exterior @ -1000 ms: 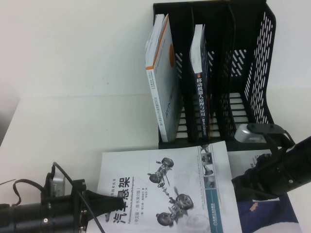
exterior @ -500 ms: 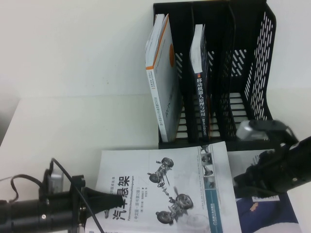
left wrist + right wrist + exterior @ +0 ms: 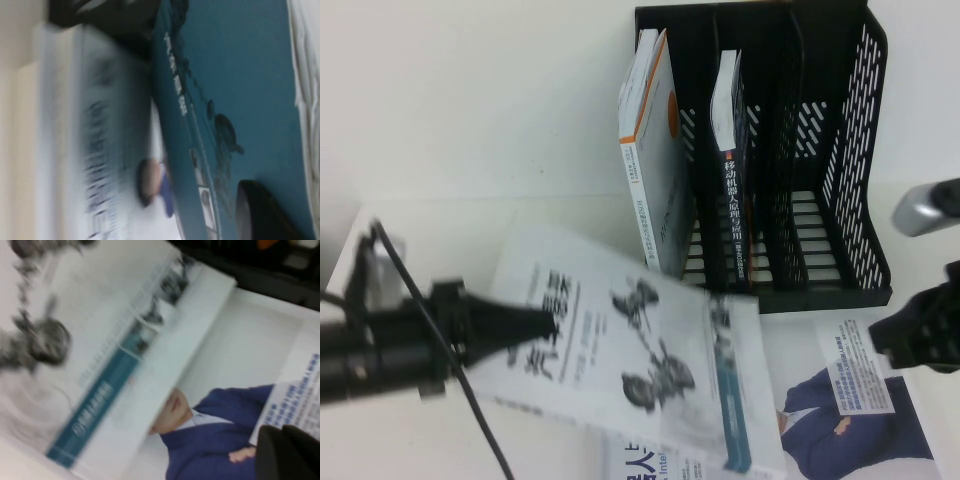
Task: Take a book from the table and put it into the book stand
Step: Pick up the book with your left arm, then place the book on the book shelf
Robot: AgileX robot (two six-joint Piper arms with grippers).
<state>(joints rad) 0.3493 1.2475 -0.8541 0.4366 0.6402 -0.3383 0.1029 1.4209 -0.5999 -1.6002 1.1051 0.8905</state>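
The book (image 3: 650,340), white with grey suspension drawings, is lifted and tilted above the table (image 3: 470,230), in front of the black book stand (image 3: 855,150). My left gripper (image 3: 542,323) is shut on its left edge. In the left wrist view one finger (image 3: 260,210) lies against the dark teal back cover (image 3: 240,75). My right gripper (image 3: 880,335) hovers to the right of the book, over the white book picturing a man in a blue suit (image 3: 840,410). Its fingers (image 3: 290,452) are closed together and empty; the lifted book (image 3: 100,340) also shows there.
The stand's left slot holds a white book with an orange edge (image 3: 655,150); the slot beside it holds a dark-spined book (image 3: 735,190). The right slot holds nothing. The white book (image 3: 655,465) picturing the man lies under the lifted one at the front edge.
My left gripper has raised the book's left edge and drawn it up and back, so the book now tilts off the table. My right arm has pulled away to the right.
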